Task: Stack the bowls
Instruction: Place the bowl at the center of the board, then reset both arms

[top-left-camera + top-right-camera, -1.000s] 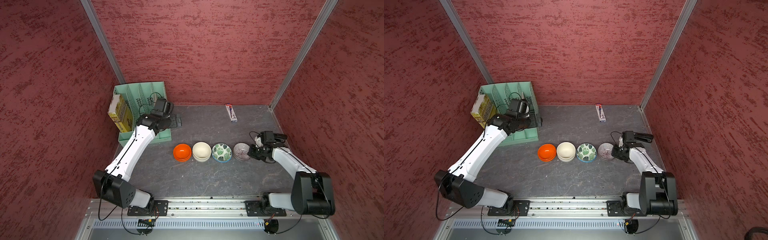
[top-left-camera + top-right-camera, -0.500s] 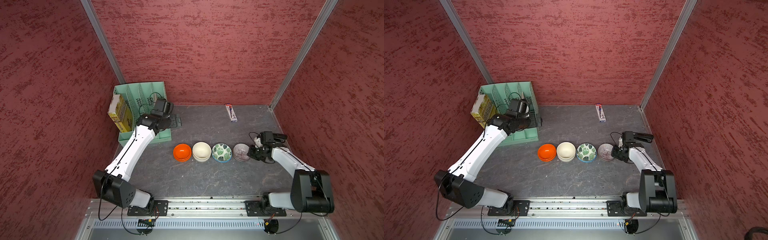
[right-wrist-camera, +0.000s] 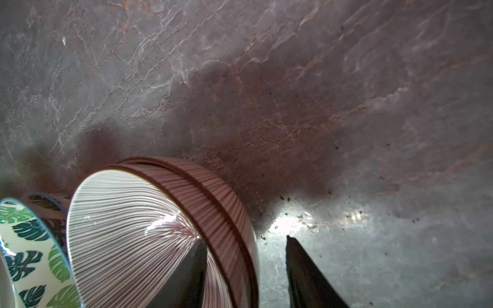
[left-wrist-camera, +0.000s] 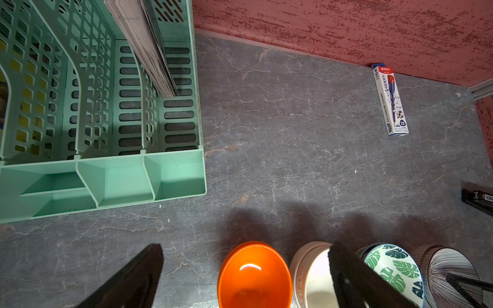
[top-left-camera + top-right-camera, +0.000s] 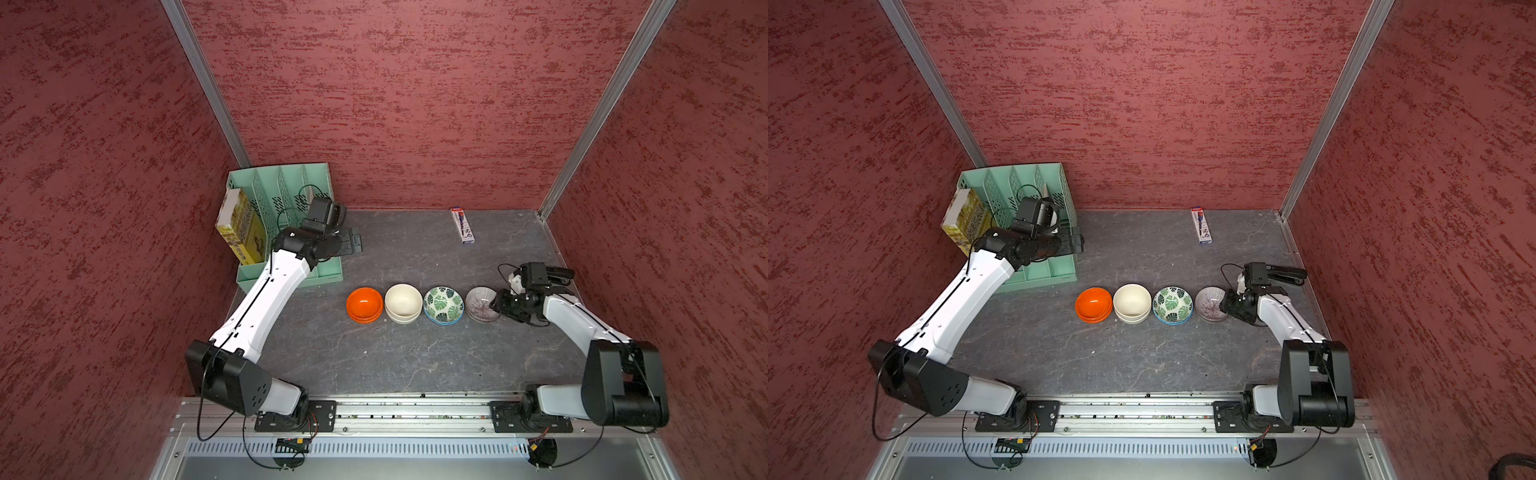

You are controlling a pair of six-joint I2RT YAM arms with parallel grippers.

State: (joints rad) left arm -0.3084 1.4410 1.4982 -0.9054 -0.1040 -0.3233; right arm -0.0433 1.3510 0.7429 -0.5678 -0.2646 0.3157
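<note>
Four two-bowl stacks sit in a row across the middle of the worktop (image 5: 415,357): orange bowls (image 5: 364,304), cream bowls (image 5: 403,302), leaf-print bowls (image 5: 443,304), purple bowls (image 5: 480,303). My right gripper (image 3: 244,241) straddles the purple rim, jaws apart — one finger inside, one outside. My left gripper (image 5: 353,242) hangs spread wide by the green rack (image 5: 286,195), back-left corner.

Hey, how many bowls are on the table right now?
8, in four nested pairs in one row: orange pair, cream pair, leaf-print pair, purple lined pair at the right gripper. Lower bowls show only rims; more could hide inside.
</note>
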